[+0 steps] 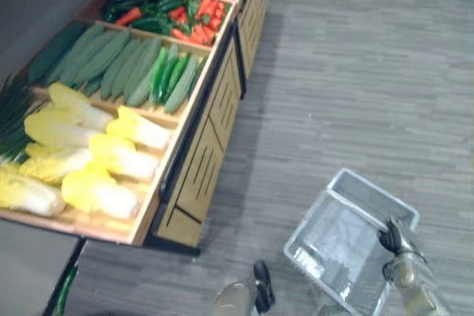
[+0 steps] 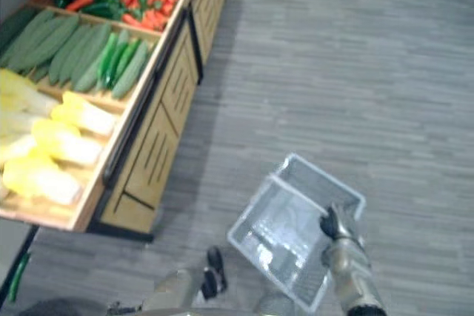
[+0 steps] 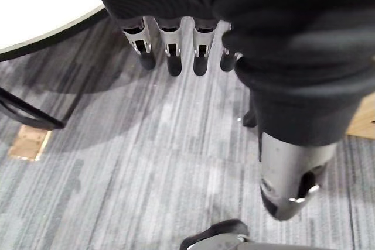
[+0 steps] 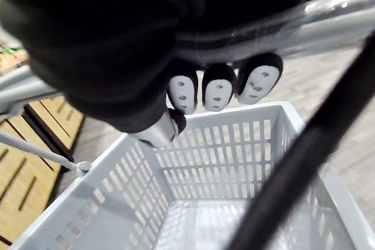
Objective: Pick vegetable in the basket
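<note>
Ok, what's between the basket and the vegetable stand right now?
Bare grey floor lies between the basket and the stand, with nothing resting on it, as both eye views show.

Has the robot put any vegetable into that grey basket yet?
No: the right wrist view looks into the grey basket, hanging from the right hand, and the slotted floor and walls that show hold nothing.

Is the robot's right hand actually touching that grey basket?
Touching. In the right wrist view, the right hand curls its fingers round the handle of the basket.
</note>
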